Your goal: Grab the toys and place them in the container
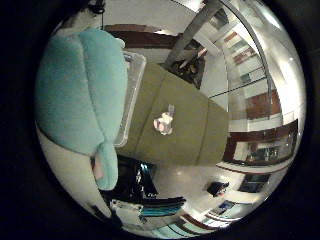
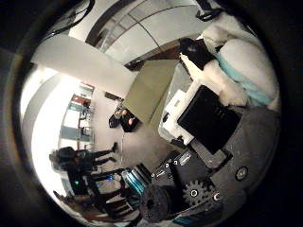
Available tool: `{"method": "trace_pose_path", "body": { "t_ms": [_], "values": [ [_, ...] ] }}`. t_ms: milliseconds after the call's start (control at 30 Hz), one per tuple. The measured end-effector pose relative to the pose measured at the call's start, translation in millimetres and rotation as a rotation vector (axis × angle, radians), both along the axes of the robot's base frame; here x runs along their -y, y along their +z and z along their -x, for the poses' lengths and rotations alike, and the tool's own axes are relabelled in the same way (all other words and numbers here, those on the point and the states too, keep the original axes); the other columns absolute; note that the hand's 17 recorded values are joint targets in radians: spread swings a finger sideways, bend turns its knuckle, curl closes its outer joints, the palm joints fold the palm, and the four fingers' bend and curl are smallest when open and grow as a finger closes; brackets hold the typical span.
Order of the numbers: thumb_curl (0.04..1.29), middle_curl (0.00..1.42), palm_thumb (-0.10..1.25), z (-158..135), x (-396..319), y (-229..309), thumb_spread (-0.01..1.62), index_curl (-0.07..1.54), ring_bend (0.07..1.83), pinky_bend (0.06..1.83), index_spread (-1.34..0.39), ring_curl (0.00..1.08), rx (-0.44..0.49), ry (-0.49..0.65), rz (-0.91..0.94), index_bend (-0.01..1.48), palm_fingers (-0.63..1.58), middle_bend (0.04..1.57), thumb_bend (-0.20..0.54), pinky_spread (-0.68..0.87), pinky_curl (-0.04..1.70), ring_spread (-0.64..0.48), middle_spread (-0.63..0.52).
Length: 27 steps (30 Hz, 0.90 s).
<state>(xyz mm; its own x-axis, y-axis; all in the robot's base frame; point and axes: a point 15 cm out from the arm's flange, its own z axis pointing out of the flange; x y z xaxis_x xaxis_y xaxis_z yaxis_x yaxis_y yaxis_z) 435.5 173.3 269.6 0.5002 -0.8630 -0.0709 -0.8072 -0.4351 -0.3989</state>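
A large teal plush toy [image 1: 80, 90] with a pink part fills much of the right little finger side palm view, close to the palm. In the right thumb side palm view it is teal and white [image 2: 241, 66], and my hand [image 2: 204, 113] has its black and white fingers [image 2: 194, 55] curled against it. A clear plastic container [image 1: 131, 100] stands on the olive green table [image 1: 195, 130], right beside the held plush. A small pale toy [image 1: 163, 123] lies on the table away from the container.
The table's edge drops to a shiny floor [image 1: 185, 180]. Walls and windows of a large room lie beyond [image 1: 255, 100]. The arm's geared black parts [image 2: 180, 184] fill one side of the thumb side view.
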Motion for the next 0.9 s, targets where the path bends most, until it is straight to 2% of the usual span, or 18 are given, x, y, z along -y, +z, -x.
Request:
{"method": "trace_pose_path", "body": {
  "t_ms": [100,167,233,267,333,367,433,500,567,667,900],
  "values": [
    [0.56,0.72,0.86,-14.5,-22.4,8.6,1.12,0.79,1.28,1.39,-0.24,0.86,0.096,0.023,-0.023,1.10,1.06,1.31,-0.034,-0.20,0.86,-0.25,-0.14],
    [0.51,0.71,0.81,-15.5,-33.3,-0.7,1.12,0.78,1.26,1.36,-0.27,0.83,0.139,0.040,-0.027,0.98,1.00,1.26,-0.030,-0.22,0.84,-0.25,-0.15],
    [0.48,0.70,0.77,-5.8,-35.3,-23.9,1.10,0.76,1.24,1.36,-0.31,0.80,0.145,0.058,-0.014,0.84,0.88,1.21,-0.032,-0.26,0.81,-0.26,-0.17],
    [0.46,0.69,0.75,-0.8,-36.7,-32.5,1.10,0.74,1.23,1.37,-0.35,0.78,0.144,0.071,-0.007,0.73,0.76,1.14,-0.030,-0.29,0.80,-0.26,-0.20],
    [0.44,0.67,0.73,4.5,-42.8,-38.5,1.10,0.72,1.21,1.35,-0.38,0.75,0.157,0.117,0.008,0.63,0.57,1.04,-0.028,-0.34,0.78,-0.28,-0.22],
    [0.43,0.65,0.71,5.5,-45.7,-39.6,1.10,0.69,1.19,1.28,-0.40,0.74,0.162,0.133,0.011,0.57,0.39,0.96,-0.030,-0.36,0.77,-0.27,-0.23],
    [0.41,0.59,0.69,8.1,-49.3,-45.1,1.10,0.65,1.04,1.08,-0.44,0.67,0.165,0.156,0.020,0.59,0.08,0.82,-0.025,-0.28,0.71,-0.25,-0.21],
    [0.39,0.53,0.68,9.2,-51.9,-52.7,1.10,0.61,0.88,0.95,-0.44,0.60,0.157,0.167,0.027,0.60,-0.05,0.72,-0.028,-0.12,0.66,-0.19,-0.17],
    [0.38,0.45,0.65,10.2,-53.5,-60.8,1.10,0.54,0.68,0.81,-0.43,0.49,0.147,0.180,0.036,0.54,-0.08,0.57,-0.027,0.09,0.56,-0.08,-0.12],
    [0.36,0.39,0.63,9.0,-55.1,-69.0,1.09,0.46,0.55,0.68,-0.42,0.40,0.137,0.200,0.049,0.42,-0.05,0.44,-0.025,0.24,0.48,0.02,-0.08],
    [0.35,0.33,0.62,6.5,-55.6,-76.7,1.09,0.38,0.41,0.55,-0.42,0.31,0.127,0.212,0.060,0.28,0.08,0.27,-0.022,0.32,0.35,0.09,-0.05]
  ]
}}
